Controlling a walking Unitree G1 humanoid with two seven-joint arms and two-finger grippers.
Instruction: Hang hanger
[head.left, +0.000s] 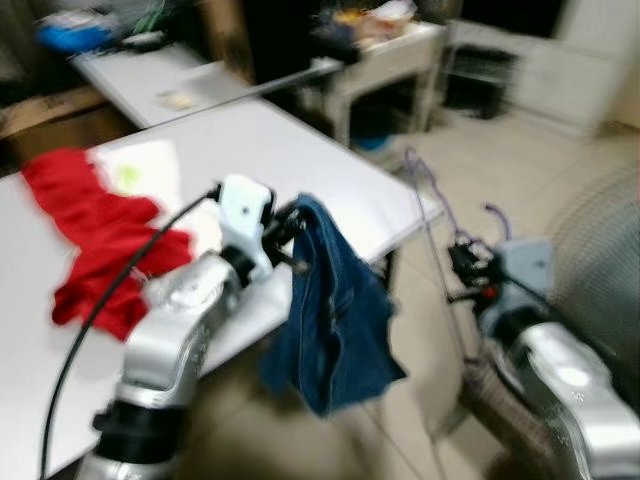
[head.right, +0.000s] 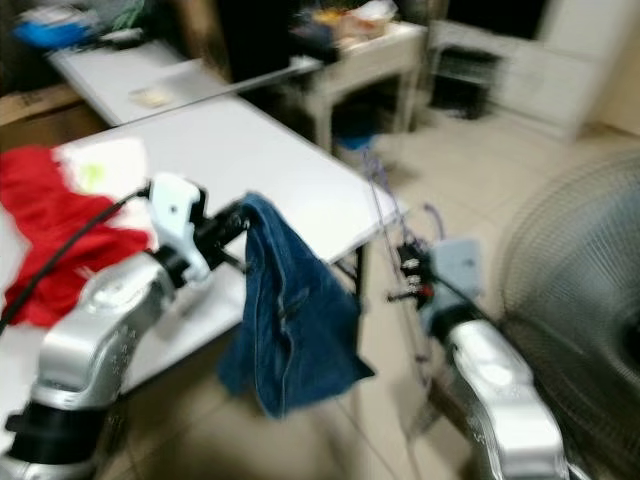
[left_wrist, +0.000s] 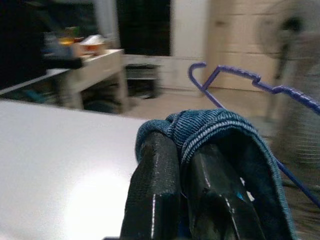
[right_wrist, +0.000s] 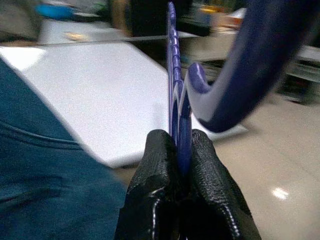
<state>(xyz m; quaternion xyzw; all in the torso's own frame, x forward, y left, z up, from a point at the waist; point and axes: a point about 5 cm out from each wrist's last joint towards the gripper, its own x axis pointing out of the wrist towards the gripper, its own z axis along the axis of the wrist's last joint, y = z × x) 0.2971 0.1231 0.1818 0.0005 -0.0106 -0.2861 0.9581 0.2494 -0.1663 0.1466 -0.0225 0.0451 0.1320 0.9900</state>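
My left gripper (head.left: 296, 240) is shut on the top fold of a blue denim garment (head.left: 335, 315), which hangs down beside the white table's (head.left: 270, 150) front edge. In the left wrist view the denim garment (left_wrist: 220, 132) wraps over my black fingers (left_wrist: 155, 185). My right gripper (head.left: 468, 272) is shut on a thin purple hanger (head.left: 430, 200), held upright to the right of the denim. The right wrist view shows the hanger (right_wrist: 176, 85) pinched between the fingers (right_wrist: 155, 195), its hook (right_wrist: 250, 75) curving close to the camera.
A red cloth (head.left: 100, 240) and a white cloth (head.left: 135, 165) lie on the table's left part. A second table (head.left: 150, 80) and a cluttered desk (head.left: 385, 55) stand behind. A floor fan (head.right: 590, 290) stands at the right on the tiled floor.
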